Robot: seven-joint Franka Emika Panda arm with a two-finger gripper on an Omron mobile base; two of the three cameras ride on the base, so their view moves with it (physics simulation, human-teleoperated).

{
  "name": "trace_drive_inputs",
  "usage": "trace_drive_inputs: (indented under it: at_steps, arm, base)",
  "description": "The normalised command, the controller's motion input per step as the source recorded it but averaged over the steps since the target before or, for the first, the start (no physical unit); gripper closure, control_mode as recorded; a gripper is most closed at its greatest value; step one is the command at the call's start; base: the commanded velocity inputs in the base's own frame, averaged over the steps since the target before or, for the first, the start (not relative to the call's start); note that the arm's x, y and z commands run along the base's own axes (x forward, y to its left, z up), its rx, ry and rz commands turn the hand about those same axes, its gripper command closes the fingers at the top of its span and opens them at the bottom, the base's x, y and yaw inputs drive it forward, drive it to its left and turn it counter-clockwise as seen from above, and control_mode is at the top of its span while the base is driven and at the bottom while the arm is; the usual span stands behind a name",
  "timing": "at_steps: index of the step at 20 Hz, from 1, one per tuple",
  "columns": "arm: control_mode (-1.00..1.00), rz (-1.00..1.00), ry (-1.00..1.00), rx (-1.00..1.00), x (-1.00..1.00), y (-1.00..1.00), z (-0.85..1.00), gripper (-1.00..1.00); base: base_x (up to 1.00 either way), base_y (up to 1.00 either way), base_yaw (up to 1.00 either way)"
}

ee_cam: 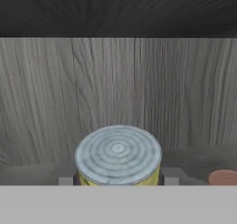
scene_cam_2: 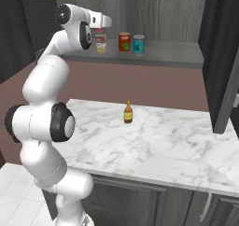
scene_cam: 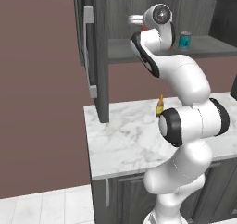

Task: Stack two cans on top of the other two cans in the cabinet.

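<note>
The short can with the red-and-yellow label sits between the two dark fingers of the gripper, which close on its sides. It is held over the cream can with the red top band on the grey shelf of the dark grey wood cabinet. The red-orange can and the teal-blue can with the silver top stand just beside it.

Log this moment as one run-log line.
phase: stacking | gripper: shut on short can | position: above cream-label can, contact unclear | teal can: on shelf, unstacked
</note>
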Motion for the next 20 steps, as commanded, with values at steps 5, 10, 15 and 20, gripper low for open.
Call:
trace_drive_inputs:
  at_steps: [5,10,15,20]
  arm:
    - [-1.00,0.00,0.00,0.02,0.14,-0.17,-0.04,1.00]
    - [-1.00,0.00,0.00,0.04,0.00,-0.07,-0.10,1.00]
    - [-1.00,0.00,0.00,0.02,0.00,-0.05,-0.17,1.00]
    - [-1.00,0.00,0.00,0.00,0.02,-0.02,-0.16,1.00]
  base:
    - [0.00,0.00,0.00]
    - [0.00,0.00,0.00]
    - [0.00,0.00,0.00]
    - [0.00,0.00,0.00]
